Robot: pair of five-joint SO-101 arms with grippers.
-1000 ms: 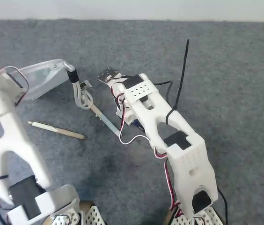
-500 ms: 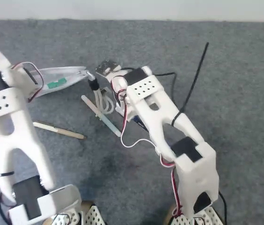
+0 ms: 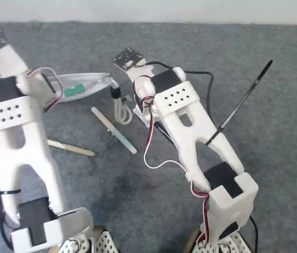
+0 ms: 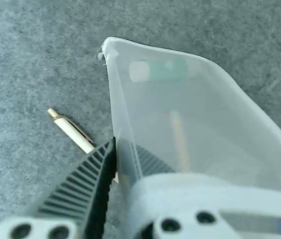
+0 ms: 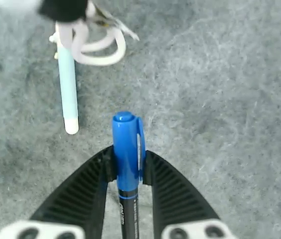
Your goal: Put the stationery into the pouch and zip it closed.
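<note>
Right, nearest the arm bases the beige pen (image 3: 70,147) lies flat on the grey carpet (image 3: 264,137), out in front of the left arm. A little further out is the pale blue pen (image 3: 115,131), also flat and set at an angle, lying between the beige pen and the right arm.

Over to the right gripper (image 5: 126,155): its jaws are drawn in tight on a blue marker (image 5: 126,144), one pad on each side of the barrel. The capped end with its clip pokes out ahead of the fingertips. From that wrist camera the marker hangs above bare carpet, near the pale blue pen but apart from it.

Just past the pen's far end lies the white loop strap (image 3: 121,112), and in the right wrist view its coils cross over that end. A black tab (image 3: 115,93) joins the strap to the pouch (image 3: 88,86).

The pouch is translucent, with a green item (image 3: 75,91) showing through its wall. Farthest back, the left gripper (image 4: 119,152) is pinched shut on the pouch's edge, one black jaw outside the wall and the other behind the plastic. The beige pen is visible on the carpet beyond that jaw.
</note>
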